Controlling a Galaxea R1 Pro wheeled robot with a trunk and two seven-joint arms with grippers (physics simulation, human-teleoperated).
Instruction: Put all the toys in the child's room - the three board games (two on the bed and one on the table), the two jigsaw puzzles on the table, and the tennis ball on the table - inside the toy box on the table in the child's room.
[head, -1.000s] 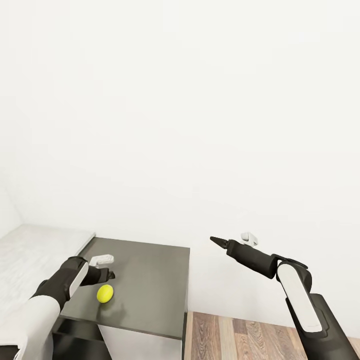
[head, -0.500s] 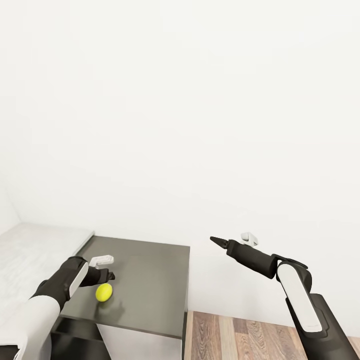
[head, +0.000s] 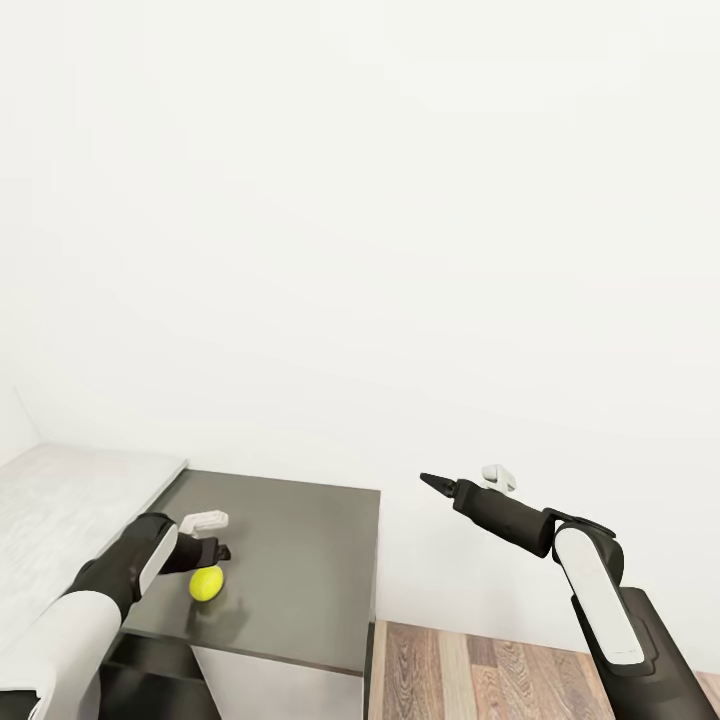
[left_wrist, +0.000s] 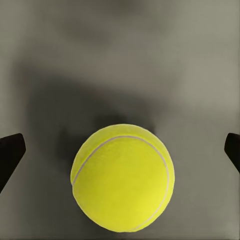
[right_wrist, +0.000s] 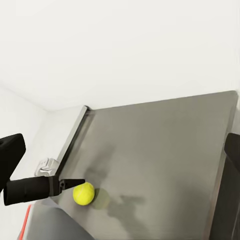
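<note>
Straddling tennis ball (left_wrist: 123, 178), left fingers (left_wrist: 10, 156) wide

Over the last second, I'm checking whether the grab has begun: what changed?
Little changed. The left gripper closed in slightly over the tennis ball, which lies on the dark table section; its fingers are spread on either side of it, not gripping. The head view shifted slightly. The right gripper stayed put.
</note>
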